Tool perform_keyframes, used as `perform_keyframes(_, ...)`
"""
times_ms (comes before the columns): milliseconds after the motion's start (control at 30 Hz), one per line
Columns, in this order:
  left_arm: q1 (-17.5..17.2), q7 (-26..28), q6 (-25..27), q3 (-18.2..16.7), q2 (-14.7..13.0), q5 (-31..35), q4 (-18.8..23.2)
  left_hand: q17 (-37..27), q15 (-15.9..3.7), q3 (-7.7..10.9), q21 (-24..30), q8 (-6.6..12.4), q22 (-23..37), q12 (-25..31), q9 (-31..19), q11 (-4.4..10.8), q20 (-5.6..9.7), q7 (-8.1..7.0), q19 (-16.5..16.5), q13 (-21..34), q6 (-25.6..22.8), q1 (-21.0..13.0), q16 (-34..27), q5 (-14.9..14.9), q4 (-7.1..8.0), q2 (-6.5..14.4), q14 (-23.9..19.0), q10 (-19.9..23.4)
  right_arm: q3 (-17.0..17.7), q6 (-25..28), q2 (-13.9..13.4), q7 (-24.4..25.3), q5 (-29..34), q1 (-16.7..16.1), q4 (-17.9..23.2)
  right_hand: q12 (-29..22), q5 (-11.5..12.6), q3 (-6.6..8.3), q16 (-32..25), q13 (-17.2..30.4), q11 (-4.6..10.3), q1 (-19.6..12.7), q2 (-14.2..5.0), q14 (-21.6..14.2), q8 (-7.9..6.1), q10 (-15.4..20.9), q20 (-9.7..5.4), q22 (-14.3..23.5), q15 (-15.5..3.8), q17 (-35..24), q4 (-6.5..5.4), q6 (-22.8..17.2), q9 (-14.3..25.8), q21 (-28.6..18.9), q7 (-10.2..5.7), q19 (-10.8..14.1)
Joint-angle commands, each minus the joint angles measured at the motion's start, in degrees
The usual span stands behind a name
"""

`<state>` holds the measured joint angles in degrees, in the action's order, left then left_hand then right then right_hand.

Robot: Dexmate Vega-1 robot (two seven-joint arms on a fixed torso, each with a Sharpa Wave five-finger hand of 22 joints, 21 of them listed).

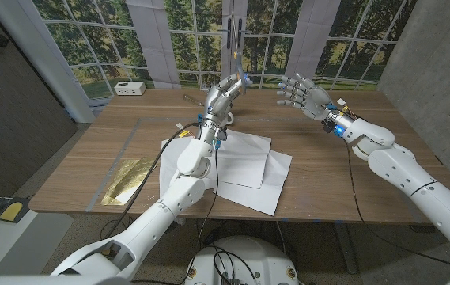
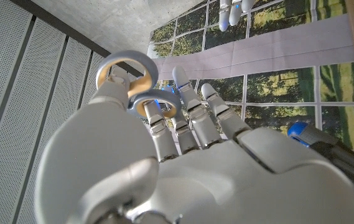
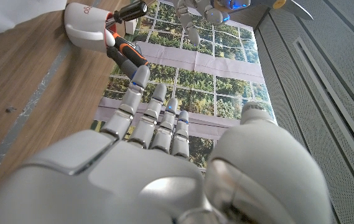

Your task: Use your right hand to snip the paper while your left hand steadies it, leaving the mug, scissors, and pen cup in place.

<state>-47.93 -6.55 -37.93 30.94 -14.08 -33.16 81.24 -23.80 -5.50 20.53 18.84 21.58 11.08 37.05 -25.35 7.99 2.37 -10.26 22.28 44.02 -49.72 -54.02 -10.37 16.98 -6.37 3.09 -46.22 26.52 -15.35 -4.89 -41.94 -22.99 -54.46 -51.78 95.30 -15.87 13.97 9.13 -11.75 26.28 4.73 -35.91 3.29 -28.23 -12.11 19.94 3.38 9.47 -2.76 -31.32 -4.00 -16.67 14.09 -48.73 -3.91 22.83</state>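
White sheets of paper point(image 1: 244, 162) lie overlapped mid-surface, under the raised left hand point(image 1: 223, 96), whose fingers grip metal scissors point(image 1: 233, 39) blades-up. Left wrist view adds their round loop handles point(image 2: 130, 78) threaded on its fingers. Right hand point(image 1: 302, 93) hovers apart, fingers spread, holding nothing.

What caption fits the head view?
Left hand lifts scissors above white paper; right hand hovers open.

Left hand point(image 1: 223, 96) raised, fingers closed — right hand point(image 1: 304, 91) raised, spread
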Motion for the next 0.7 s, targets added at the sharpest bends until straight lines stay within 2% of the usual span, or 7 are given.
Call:
perform_keyframes(33,0.66,-5.2,7.04,0.48,-1.28,-6.29,1.12,1.45,-7.88,1.57,0.83,0.63,0.48,-5.0,0.21,3.93,1.62,-0.39,2.45,-3.21,0.04,-3.46,-0.7,0.95,2.56,4.22,1.57,2.16,0.12,0.24,-0.41,0.98,0.15,-0.43,1.06,0.25,0.04,0.25,-0.45,0.05,0.11,-0.13,-0.6,0.18,-0.34,-0.14,-0.22,0.13,-0.66,0.09,-0.22,-0.12,0.02,0.22,-0.5,0.48)
perform_keyframes(200,1.01,-7.58,8.58,0.49,-1.54,-7.96,0.96,3.26,-7.72,0.72,1.69,0.73,1.11,-8.82,0.83,3.98,2.0,-0.33,3.05,-5.71,0.12,-2.83,-0.13,1.24,2.97,3.86,4.09,0.63,0.18,0.36,-0.55,1.09,0.0,-0.61,1.3,0.44,0.03,0.25,-0.49,-0.07,0.47,-0.16,-0.7,0.12,-0.34,-0.1,-0.23,0.14,-0.66,0.33,-0.2,-0.08,-0.06,0.48,-0.6,0.58)
perform_keyframes(300,1.28,-9.75,10.62,0.5,-1.81,-10.17,1.06,4.14,-7.68,0.53,1.71,0.88,1.25,-9.85,0.76,4.0,1.5,-0.47,2.54,-6.51,0.16,-2.82,0.13,1.3,2.95,3.8,5.22,0.57,0.16,0.37,-0.52,1.15,-0.05,-0.66,1.37,0.53,0.03,0.25,-0.47,-0.13,0.34,-0.16,-0.77,0.19,-0.35,-0.06,-0.22,0.14,-0.66,0.44,-0.21,-0.11,-0.1,0.62,-0.63,0.6)
perform_keyframes(400,1.44,-11.64,12.87,0.4,-1.93,-12.51,1.13,5.17,-7.7,0.69,1.71,1.02,1.36,-10.9,0.72,4.02,1.23,0.24,1.94,-7.43,0.27,-3.14,0.25,1.23,2.82,4.35,6.63,0.9,0.09,0.26,-0.44,1.01,-0.06,-0.65,1.28,0.58,0.03,0.25,-0.47,-0.17,0.35,-0.16,-0.82,0.19,-0.37,-0.01,-0.22,0.14,-0.6,0.53,-0.21,-0.16,-0.13,0.73,-0.7,0.61)
perform_keyframes(500,2.73,-16.04,15.14,0.6,-2.42,-14.73,-0.18,6.6,-7.54,0.57,1.59,1.29,1.36,-12.29,0.61,3.87,0.96,0.75,1.07,-8.52,0.19,-3.32,0.59,0.82,2.43,4.14,9.05,0.86,0.03,-0.05,-0.32,1.03,0.09,-0.75,1.33,0.66,0.03,0.25,-0.46,-0.22,0.39,-0.16,-0.87,0.26,-0.37,0.01,-0.25,0.14,-0.66,0.63,-0.21,-0.16,-0.16,0.86,-0.7,0.59)
perform_keyframes(700,2.89,-16.98,18.09,0.31,-2.3,-16.24,-0.19,7.87,-7.38,0.32,1.25,1.5,1.29,-13.35,0.78,3.84,0.4,0.92,-0.17,-9.51,-0.28,-3.01,0.52,0.35,2.44,4.06,10.89,1.36,0.0,-0.2,-0.17,1.02,-0.02,-0.83,1.33,0.85,0.03,0.28,-0.42,-0.35,0.34,-0.24,-1.02,0.41,-0.41,0.07,-0.29,0.15,-0.45,0.88,-0.18,-0.23,-0.24,1.17,-0.77,0.63)
